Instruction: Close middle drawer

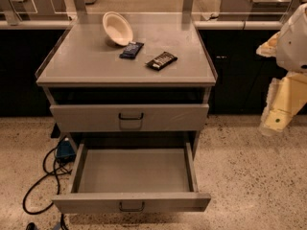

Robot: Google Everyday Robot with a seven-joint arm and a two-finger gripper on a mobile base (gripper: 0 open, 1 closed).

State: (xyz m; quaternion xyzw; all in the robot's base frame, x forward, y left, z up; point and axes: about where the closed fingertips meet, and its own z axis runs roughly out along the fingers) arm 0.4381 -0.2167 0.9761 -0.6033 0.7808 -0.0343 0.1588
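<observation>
Nearest the camera, the middle drawer stands pulled far out of the bench, its low grey front panel carrying a small dark wire handle at the centre and its shallow tray lying bare. To its left a black cable loops over the speckled floor, running up toward a blue object beside the bench leg. Above and behind the open tray sits the upper drawer, with a taller front and its own dark handle, pushed nearly in under a shadowed gap. The hand hangs off to the right of the bench, about level with that upper drawer and well apart from both drawers; it is open. On the bench top lie a black packet, a dark blue packet just behind it, and farthest back a white bowl tipped on its side.
</observation>
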